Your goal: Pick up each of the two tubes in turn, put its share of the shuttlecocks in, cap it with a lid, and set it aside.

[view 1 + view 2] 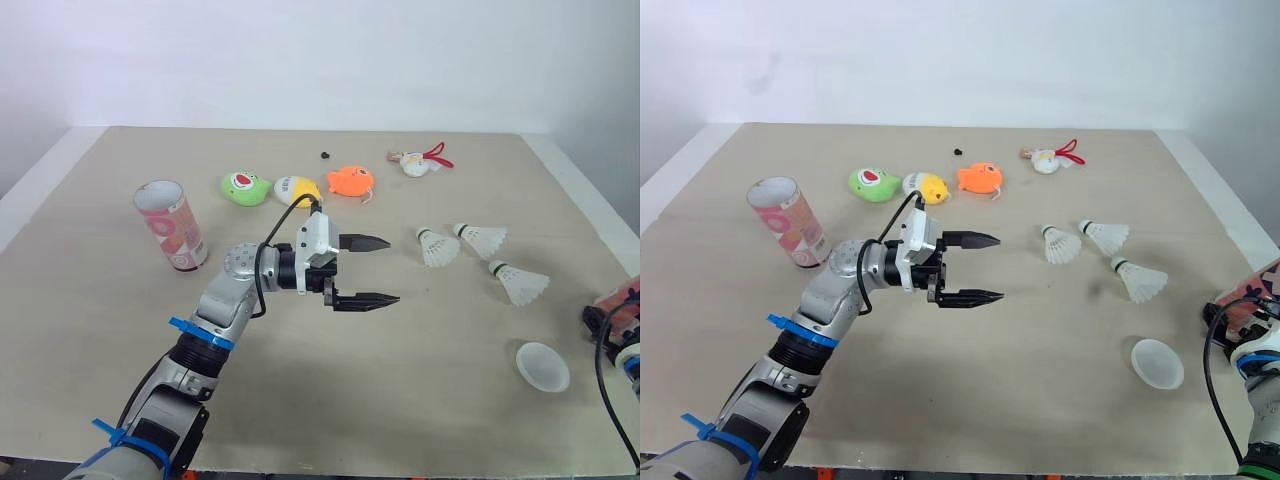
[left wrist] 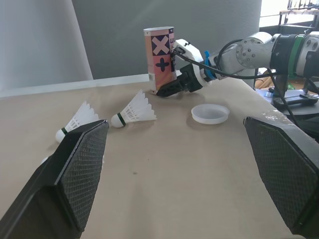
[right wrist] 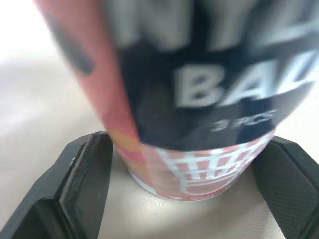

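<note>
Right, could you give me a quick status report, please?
Left gripper open, empty, above mid-table. Right gripper at one tube, far right. Other tube open, standing, far left; three shuttlecocks and one lid loose. Toys sit behind, not blocking.

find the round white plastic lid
In the left eye view, the round white plastic lid lies at the table's right front, just nearer than the closest white feather shuttlecock.
</note>
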Controlling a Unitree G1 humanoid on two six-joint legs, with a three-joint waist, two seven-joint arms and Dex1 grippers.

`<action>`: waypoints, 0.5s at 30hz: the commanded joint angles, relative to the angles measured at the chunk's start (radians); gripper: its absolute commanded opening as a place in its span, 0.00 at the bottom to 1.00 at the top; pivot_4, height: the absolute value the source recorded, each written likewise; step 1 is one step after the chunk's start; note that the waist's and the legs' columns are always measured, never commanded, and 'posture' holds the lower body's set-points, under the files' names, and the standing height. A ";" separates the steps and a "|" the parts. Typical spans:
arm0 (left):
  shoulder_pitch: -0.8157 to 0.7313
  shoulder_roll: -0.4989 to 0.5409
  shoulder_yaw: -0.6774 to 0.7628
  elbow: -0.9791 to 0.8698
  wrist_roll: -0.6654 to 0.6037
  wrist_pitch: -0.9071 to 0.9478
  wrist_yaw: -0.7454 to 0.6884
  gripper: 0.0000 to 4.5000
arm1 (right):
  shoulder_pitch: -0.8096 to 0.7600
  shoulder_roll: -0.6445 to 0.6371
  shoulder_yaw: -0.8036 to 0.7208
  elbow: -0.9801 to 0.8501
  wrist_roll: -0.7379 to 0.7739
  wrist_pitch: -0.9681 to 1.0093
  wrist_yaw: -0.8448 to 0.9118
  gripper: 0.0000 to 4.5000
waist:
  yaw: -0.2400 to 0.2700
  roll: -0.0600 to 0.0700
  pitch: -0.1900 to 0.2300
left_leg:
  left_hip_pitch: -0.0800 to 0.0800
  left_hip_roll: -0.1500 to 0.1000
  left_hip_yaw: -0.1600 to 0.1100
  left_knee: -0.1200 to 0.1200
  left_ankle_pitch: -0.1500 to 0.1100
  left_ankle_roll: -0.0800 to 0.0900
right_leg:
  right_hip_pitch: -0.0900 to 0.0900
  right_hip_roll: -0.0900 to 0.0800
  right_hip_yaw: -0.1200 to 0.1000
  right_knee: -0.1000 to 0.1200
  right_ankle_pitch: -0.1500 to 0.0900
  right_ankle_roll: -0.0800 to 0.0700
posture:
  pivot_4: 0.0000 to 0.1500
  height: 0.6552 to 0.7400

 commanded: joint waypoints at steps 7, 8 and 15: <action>-0.006 -0.007 0.006 -0.030 -0.011 -0.005 -0.003 1.00 | 0.078 -0.049 -0.067 -0.062 0.050 0.039 0.035 1.00 | 0.001 0.001 0.000 | -0.002 0.000 0.001 -0.002 0.000 0.000 | 0.000 -0.001 -0.001 -0.005 0.001 0.001 | 1.00 1.00; -0.007 -0.008 0.006 -0.029 -0.011 -0.005 -0.004 1.00 | 0.084 -0.049 -0.069 -0.068 0.052 0.042 0.037 1.00 | 0.001 0.001 0.000 | -0.002 0.000 0.001 -0.003 0.000 0.000 | 0.000 -0.001 -0.001 -0.005 0.001 0.001 | 1.00 1.00; -0.010 -0.014 0.007 -0.023 -0.014 -0.006 -0.011 1.00 | 0.150 -0.057 -0.088 -0.141 0.086 0.095 0.068 1.00 | 0.001 0.001 0.000 | -0.002 0.000 0.001 -0.003 0.000 0.001 | 0.000 0.000 0.000 -0.007 0.001 0.002 | 1.00 1.00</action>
